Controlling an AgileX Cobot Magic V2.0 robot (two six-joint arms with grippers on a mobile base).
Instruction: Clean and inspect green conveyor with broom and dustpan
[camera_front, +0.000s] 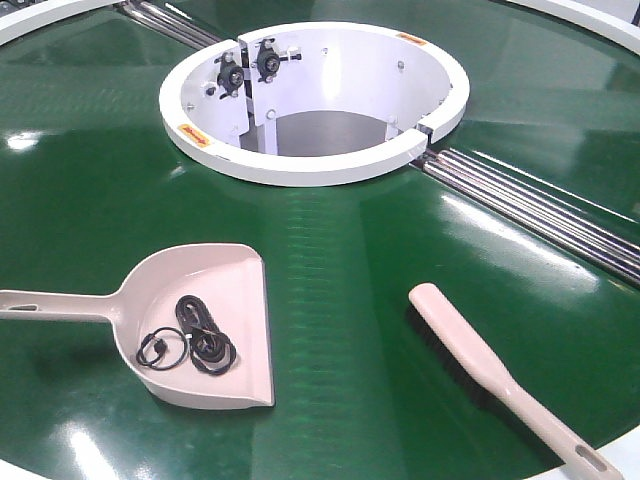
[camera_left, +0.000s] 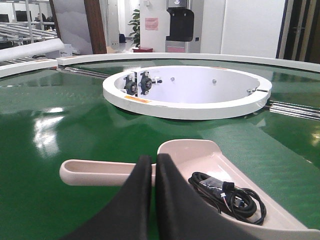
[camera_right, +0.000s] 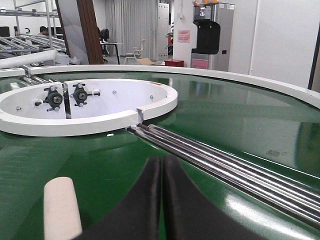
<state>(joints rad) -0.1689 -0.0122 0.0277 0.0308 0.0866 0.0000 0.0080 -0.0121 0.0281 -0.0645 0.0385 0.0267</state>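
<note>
We see the large glossy dark green conveyor belt (camera_front: 330, 260) curving around a white circular ring (camera_front: 300, 165), with silver metal rods (camera_front: 540, 210) running out from the ring. Both cleaning things lie free on the belt, neither one held.

The pale beige plastic scoop-shaped dustpan (camera_front: 205, 325) sits on the left, its long handle pointing left and its wide lip facing right; a tangle of black cord and rings (camera_front: 195, 340) lies inside it. The slim pale beige hand broom (camera_front: 500, 375) lies well apart on the right, its long axis running diagonally, bristled head up-left, slotted handle down-right toward the near edge.

In the left wrist view our left tool (camera_left: 152, 172) hovers in front of the dustpan's handle, its black fingers pressed together and gripping nothing. In the right wrist view the right tool (camera_right: 162, 175) is likewise closed and empty, with the broom's rounded end just to its left.

We judge that each arm is nearest its own thing: left to dustpan, right to broom. Either tool would have to part its fingers before grasping.
</note>
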